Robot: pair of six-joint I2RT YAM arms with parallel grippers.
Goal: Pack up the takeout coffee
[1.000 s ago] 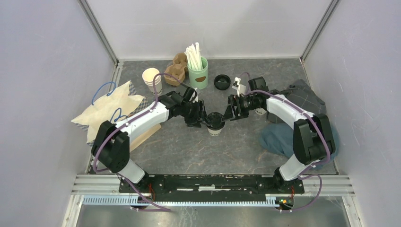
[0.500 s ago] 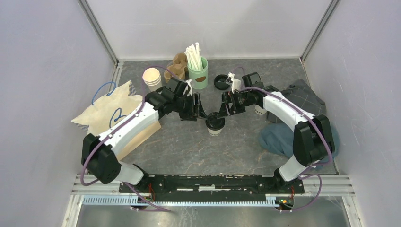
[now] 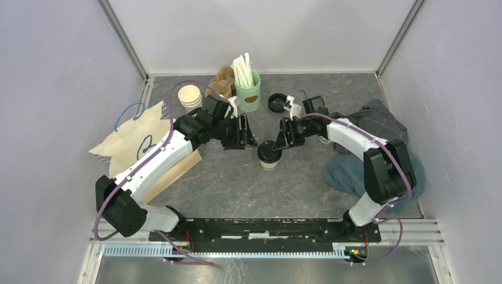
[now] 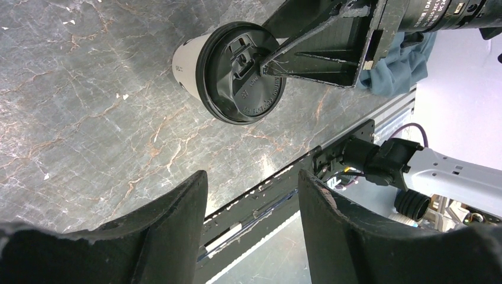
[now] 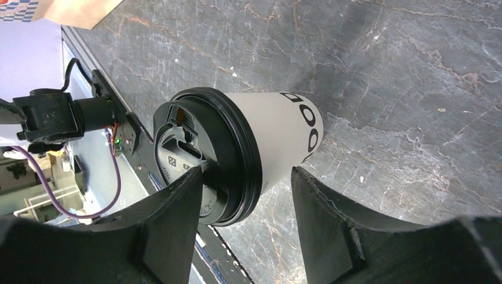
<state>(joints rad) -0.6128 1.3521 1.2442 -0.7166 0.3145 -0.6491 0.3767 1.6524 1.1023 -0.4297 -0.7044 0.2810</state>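
Note:
The takeout coffee [image 3: 268, 155], a white paper cup with dark print and a black lid, stands upright mid-table. My right gripper [image 3: 277, 142] is open and straddles its top edge. In the right wrist view one fingertip [image 5: 192, 180] lies on the lid and the other finger stands clear of the cup's wall [image 5: 278, 136]. My left gripper [image 3: 251, 142] hovers just left of the cup, open and empty. In the left wrist view the left gripper [image 4: 253, 180] is apart from the cup [image 4: 237, 74], and the right arm's finger rests on the lid.
A brown paper bag [image 3: 142, 142] lies at the left. Stacked lidless cups [image 3: 189, 97], a cardboard carrier [image 3: 222, 80], a green holder of white sticks [image 3: 248, 92] and a loose black lid [image 3: 277, 102] line the back. Grey cloth [image 3: 382, 121] and blue cloth [image 3: 349, 171] sit at the right.
The left gripper has drawn back up and left, away from the cup. The right gripper has stayed at the cup's lid. The cup stays in place.

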